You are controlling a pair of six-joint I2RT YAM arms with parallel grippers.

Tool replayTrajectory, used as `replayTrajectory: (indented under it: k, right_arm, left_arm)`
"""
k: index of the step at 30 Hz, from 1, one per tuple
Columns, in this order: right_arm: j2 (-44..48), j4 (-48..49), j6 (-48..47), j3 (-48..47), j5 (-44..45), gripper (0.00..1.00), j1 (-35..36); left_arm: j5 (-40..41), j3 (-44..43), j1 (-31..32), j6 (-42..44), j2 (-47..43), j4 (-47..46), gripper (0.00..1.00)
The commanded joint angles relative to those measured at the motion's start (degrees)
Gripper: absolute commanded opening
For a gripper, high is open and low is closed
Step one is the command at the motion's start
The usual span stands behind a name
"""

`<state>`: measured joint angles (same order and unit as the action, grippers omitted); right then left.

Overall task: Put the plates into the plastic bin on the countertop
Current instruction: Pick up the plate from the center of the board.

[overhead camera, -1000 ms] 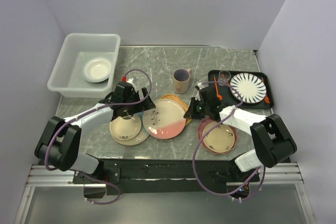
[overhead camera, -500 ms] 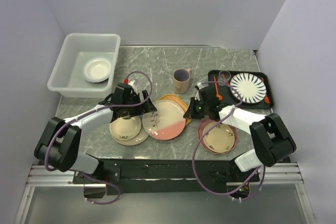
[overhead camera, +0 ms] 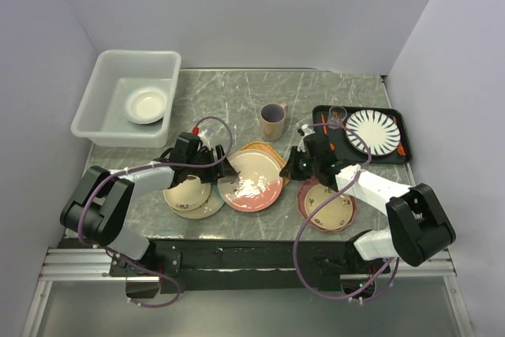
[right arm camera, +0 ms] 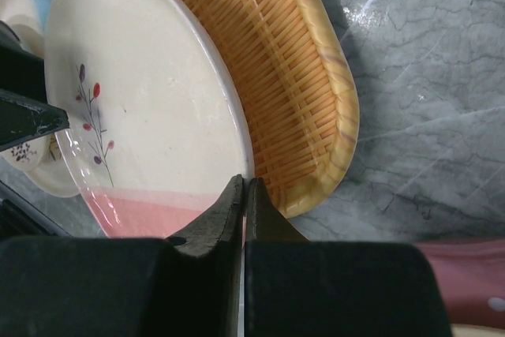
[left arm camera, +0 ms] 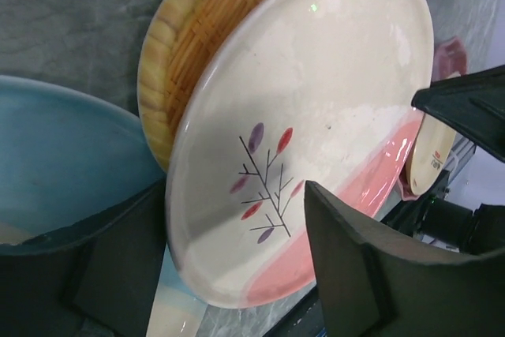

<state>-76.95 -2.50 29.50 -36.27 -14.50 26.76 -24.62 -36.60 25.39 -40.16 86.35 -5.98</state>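
A cream-and-pink plate (overhead camera: 251, 181) with a twig pattern lies tilted on a woven yellow plate (overhead camera: 267, 151). My right gripper (overhead camera: 290, 168) is shut on its right rim; the right wrist view shows the jaws (right arm camera: 246, 183) pinching the rim of this plate (right arm camera: 142, 116). My left gripper (overhead camera: 225, 166) is open at its left rim. In the left wrist view the plate (left arm camera: 308, 116) sits between the fingers (left arm camera: 359, 266). The translucent plastic bin (overhead camera: 102, 108) stands at the back left on the marble countertop (overhead camera: 229, 92) and holds a small cream plate (overhead camera: 147, 105).
Stacked cream and light-blue plates (overhead camera: 189, 193) lie under my left arm. A pink scalloped plate (overhead camera: 304, 195) carries a small cream floral plate (overhead camera: 329, 207). A beige mug (overhead camera: 273, 121) stands mid-table. A black tray (overhead camera: 319, 120) holds a striped plate (overhead camera: 372, 132) and orange utensils.
My left gripper has moved right and down onto the cream-and-pink plate's left rim. The right arm has shifted a little, and the plate now tilts and shows glare.
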Motion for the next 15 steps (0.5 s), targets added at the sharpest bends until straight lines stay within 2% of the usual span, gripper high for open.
replayTrajectory:
  k: [1,7,15]
  right_arm:
    - [0.92,4.26,0.04,-0.64,-0.53,0.00,0.31]
    - [0.04,4.35,-0.14,-0.99,-1.58,0.00,0.31]
    - [0.04,4.35,-0.32,-0.99,-1.93,0.00,0.31]
  left_arm:
    - [-4.29,0.83,0.28,-0.44,1.19,-5.36,0.65]
    - [-8.59,1.88,0.28,-2.37,1.02,-9.66,0.47]
    - [-9.13,2.41,0.28,-3.26,-5.21,-11.78,0.44]
